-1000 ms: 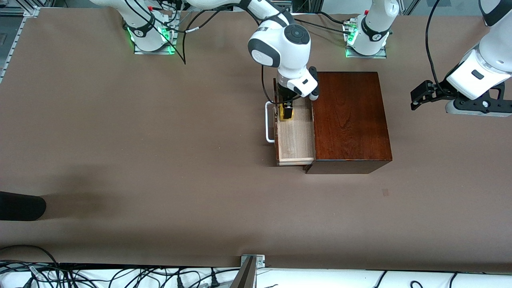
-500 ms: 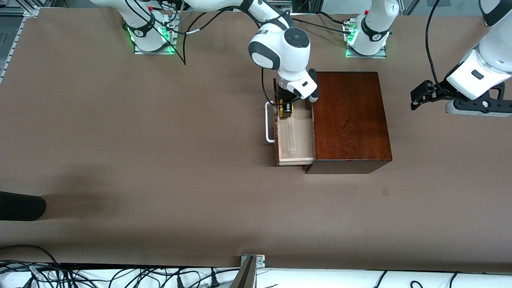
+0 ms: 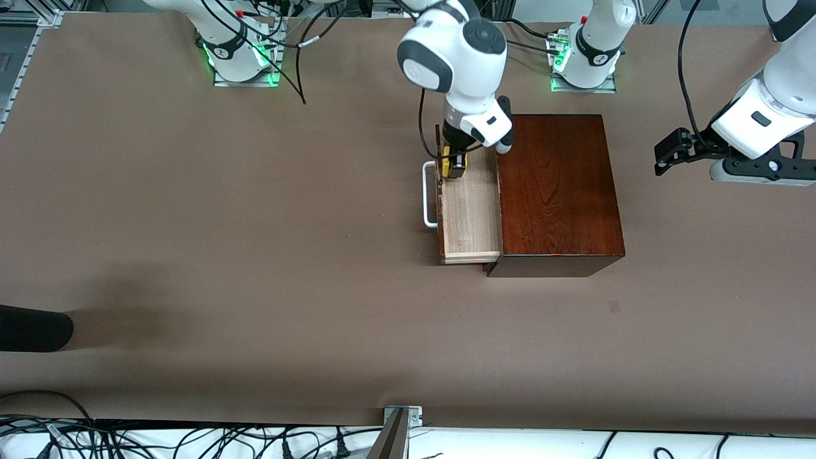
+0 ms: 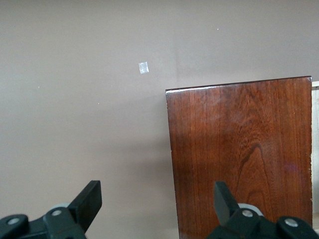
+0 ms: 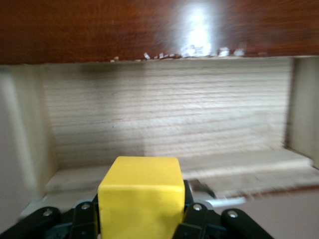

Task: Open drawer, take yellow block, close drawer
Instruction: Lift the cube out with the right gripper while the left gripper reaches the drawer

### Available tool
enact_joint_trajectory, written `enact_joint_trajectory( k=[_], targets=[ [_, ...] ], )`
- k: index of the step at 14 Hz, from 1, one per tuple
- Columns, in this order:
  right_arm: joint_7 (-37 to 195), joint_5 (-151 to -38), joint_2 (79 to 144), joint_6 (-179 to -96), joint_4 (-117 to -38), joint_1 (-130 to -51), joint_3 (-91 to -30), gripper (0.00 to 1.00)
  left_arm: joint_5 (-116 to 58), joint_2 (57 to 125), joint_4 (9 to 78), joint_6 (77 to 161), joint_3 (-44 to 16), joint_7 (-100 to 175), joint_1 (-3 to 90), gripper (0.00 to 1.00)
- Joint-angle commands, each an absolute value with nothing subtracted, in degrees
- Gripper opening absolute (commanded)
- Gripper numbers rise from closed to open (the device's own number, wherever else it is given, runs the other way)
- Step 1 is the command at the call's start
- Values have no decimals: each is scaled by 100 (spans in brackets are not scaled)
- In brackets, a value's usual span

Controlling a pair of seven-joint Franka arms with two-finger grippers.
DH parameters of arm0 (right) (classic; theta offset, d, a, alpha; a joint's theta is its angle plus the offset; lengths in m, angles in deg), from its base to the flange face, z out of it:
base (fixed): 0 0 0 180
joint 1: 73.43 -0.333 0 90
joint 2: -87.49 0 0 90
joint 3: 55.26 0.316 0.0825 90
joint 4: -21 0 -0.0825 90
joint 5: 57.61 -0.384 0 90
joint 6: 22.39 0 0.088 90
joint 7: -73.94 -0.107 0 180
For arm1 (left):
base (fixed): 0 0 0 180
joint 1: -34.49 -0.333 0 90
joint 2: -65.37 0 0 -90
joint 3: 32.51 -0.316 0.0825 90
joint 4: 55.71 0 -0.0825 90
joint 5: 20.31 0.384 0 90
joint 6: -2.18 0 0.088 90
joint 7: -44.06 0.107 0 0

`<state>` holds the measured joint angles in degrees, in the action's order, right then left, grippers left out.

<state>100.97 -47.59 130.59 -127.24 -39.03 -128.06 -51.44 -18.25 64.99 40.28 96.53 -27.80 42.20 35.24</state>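
The drawer (image 3: 470, 213) stands pulled out of the dark mahogany box (image 3: 558, 191), its pale wood tray bare and its white bar handle (image 3: 427, 194) toward the right arm's end of the table. My right gripper (image 3: 453, 164) is shut on the yellow block (image 3: 448, 167) and holds it lifted over the drawer's end nearest the robots' bases. In the right wrist view the yellow block (image 5: 140, 194) fills the space between the fingers, with the tray (image 5: 169, 114) below. My left gripper (image 3: 666, 156) waits open in the air past the box, toward the left arm's end of the table.
A small pale square mark (image 3: 613, 306) lies on the brown table nearer the front camera than the box. A dark rounded object (image 3: 32, 328) juts in at the table's edge at the right arm's end. Cables run along the front edge.
My right gripper has risen out of the drawer with the yellow block in it. The drawer and the left arm have not moved.
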Motion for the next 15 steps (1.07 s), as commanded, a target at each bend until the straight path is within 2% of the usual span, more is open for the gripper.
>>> enact_joint_trajectory(
  k=[1, 4, 8, 13, 15],
  targets=[
    [10119, -5118, 12591, -12269, -3815, -12399, -5122, 0, -1864, 6441, 4053, 9614, -2802, 4344, 3545, 100],
    [10110, -5137, 12204, -12005, -3824, -11854, -5122, 0, -1864, 6441, 4045, 9544, -2802, 4344, 3545, 100],
    [10241, -5303, 11896, -11504, -3833, -10712, -5148, 0, -1935, 6441, 3940, 9141, -2750, 4632, 3606, 100],
    [10840, -6023, 11790, -11187, -3981, -9131, -5148, 0, -1944, 6668, 3904, 8850, -1855, 6363, 3616, 100],
    [10717, -6182, 11353, -11431, -4856, -8664, -5165, 0, -2205, 6931, 3895, 8849, -1433, 6506, 3633, 100]
  ],
)
